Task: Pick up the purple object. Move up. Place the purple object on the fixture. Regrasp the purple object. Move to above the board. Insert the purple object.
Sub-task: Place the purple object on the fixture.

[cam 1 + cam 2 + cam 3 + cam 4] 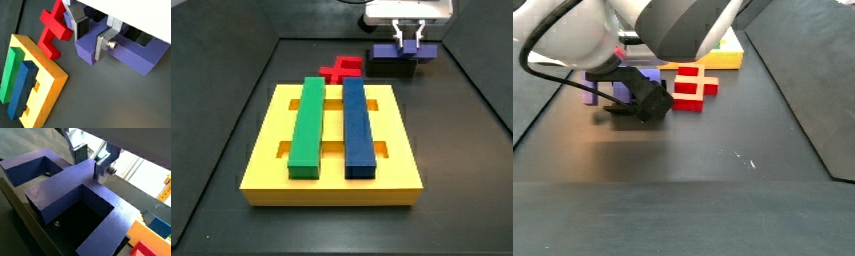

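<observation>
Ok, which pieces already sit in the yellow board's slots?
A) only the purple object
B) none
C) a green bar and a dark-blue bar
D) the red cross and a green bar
C: in a side view the green bar and dark-blue bar lie in the board; the gripper is at the purple object beyond it.

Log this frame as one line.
phase: place | gripper: astride purple object's middle stub | red cross: beside | board: green, blue bars seated
</observation>
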